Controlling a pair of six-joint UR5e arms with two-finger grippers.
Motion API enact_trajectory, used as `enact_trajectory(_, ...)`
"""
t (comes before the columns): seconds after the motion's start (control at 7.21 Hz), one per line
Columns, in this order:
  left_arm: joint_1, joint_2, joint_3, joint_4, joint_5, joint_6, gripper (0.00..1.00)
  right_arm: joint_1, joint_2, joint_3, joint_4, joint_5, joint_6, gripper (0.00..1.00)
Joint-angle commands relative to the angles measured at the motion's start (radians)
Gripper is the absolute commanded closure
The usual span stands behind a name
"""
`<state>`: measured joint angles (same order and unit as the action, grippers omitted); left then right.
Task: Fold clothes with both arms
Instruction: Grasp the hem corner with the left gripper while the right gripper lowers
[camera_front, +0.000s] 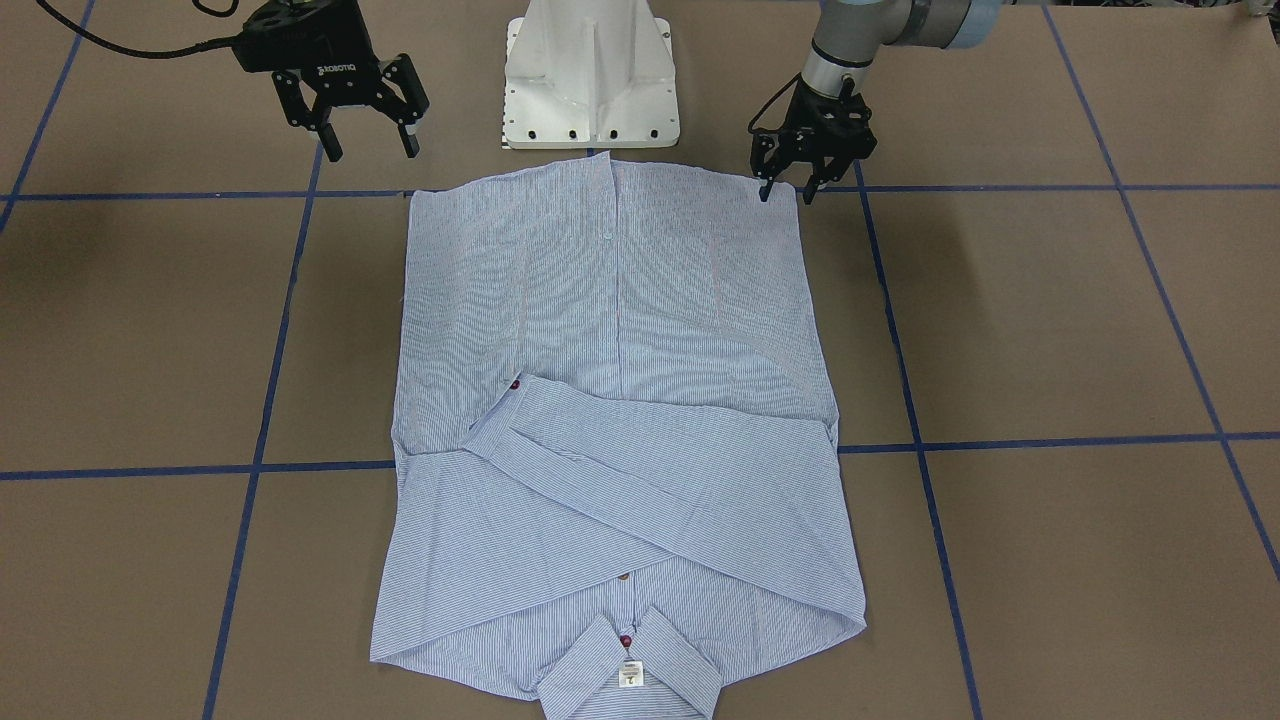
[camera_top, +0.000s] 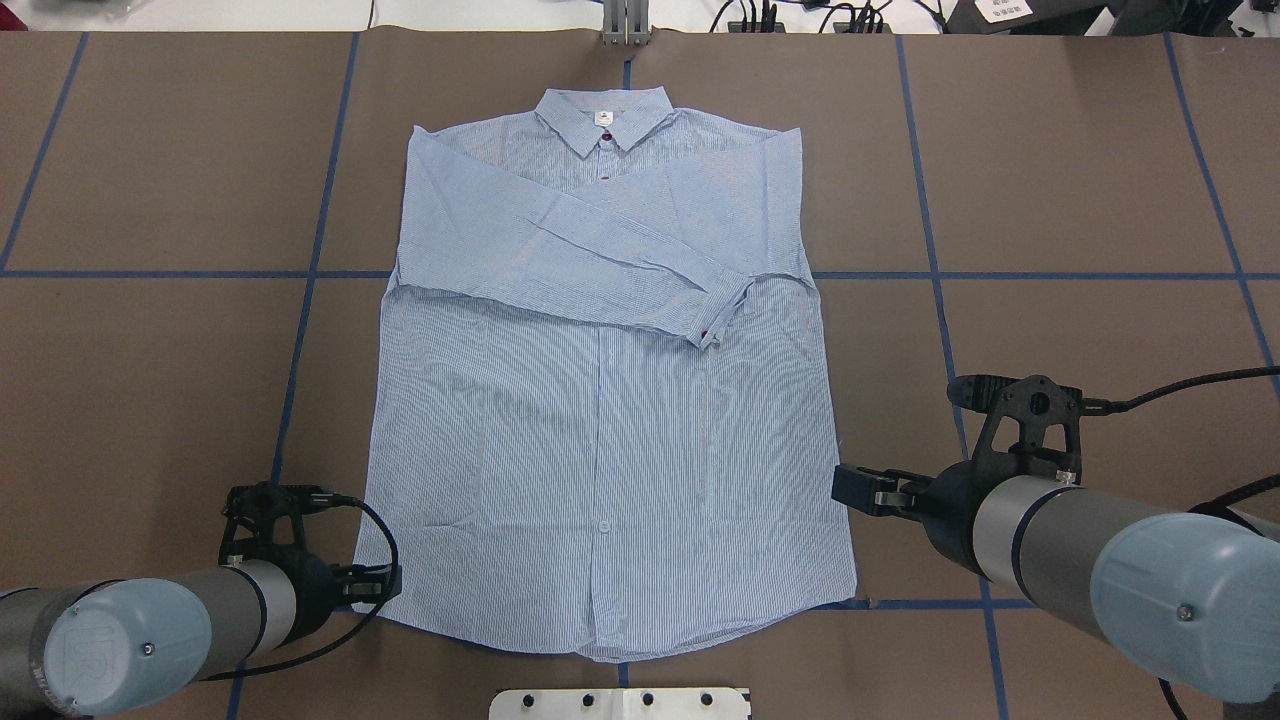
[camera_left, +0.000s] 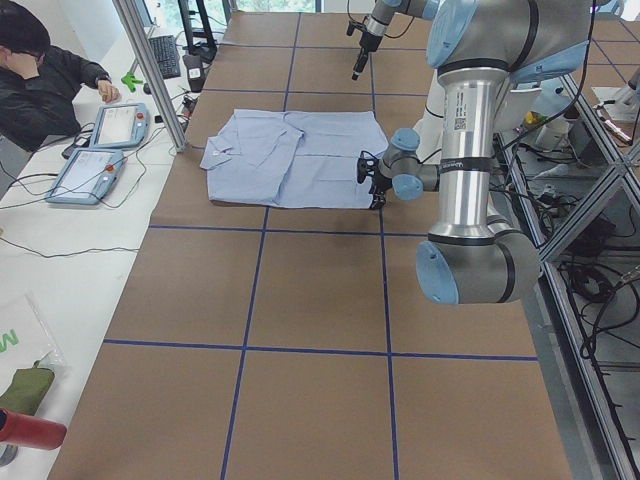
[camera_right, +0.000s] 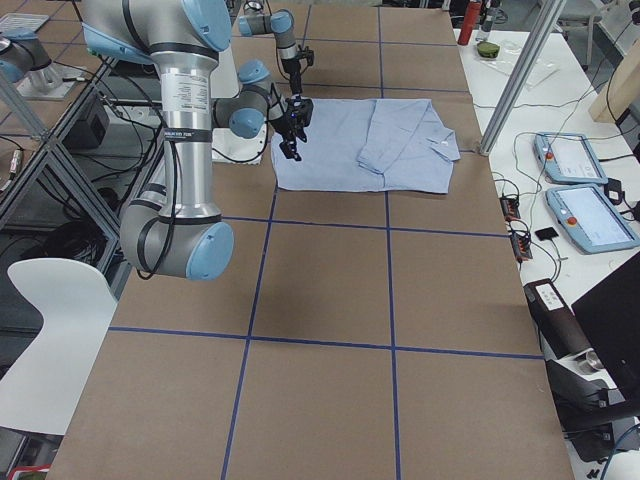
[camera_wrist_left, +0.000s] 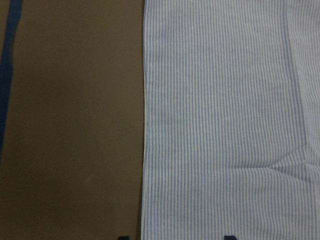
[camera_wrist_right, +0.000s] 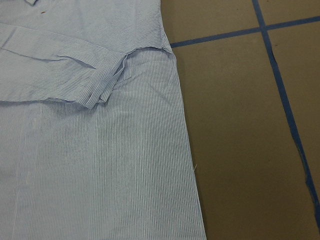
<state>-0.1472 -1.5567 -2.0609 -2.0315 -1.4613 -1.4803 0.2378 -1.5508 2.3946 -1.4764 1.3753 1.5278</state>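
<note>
ROBOTIQ is printed in white on the right hand (camera_front: 370, 150), and the left arm's blue joint cap (camera_top: 95, 640) bears a UR mark. The white neck label (camera_front: 630, 673) of the shirt (camera_front: 610, 330) is too small to read. The shirt lies flat on the brown surface (camera_front: 1050, 320) between the two hands, hem toward them, collar away, sleeves crossed over the chest. The left hand (camera_front: 787, 192), fingers spread, sits low at one hem corner. The right hand, also spread, hangs higher beside the other corner.
</note>
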Motion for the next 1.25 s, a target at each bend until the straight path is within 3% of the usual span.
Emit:
enact_trajectory(0.0, 0.0, 0.0, 0.001, 0.001, -0.004, -0.011, 0.48, 0.0, 0.0, 0.0, -0.001, -0.002, 0.0, 0.0)
enact_trajectory(0.69, 0.002, 0.003, 0.004, 0.002, -0.022, -0.011, 0.49, 0.0, -0.002, 0.0, -0.001, -0.002, 0.0, 0.0)
enact_trajectory(0.83, 0.009, 0.003, 0.004, 0.002, -0.022, -0.011, 0.68, 0.0, -0.003, 0.0, -0.001, -0.002, 0.0, 0.0)
enact_trajectory(1.11, 0.018, 0.004, 0.004, 0.002, -0.022, -0.012, 0.7, 0.0, -0.003, 0.0, -0.001, -0.002, 0.0, 0.0)
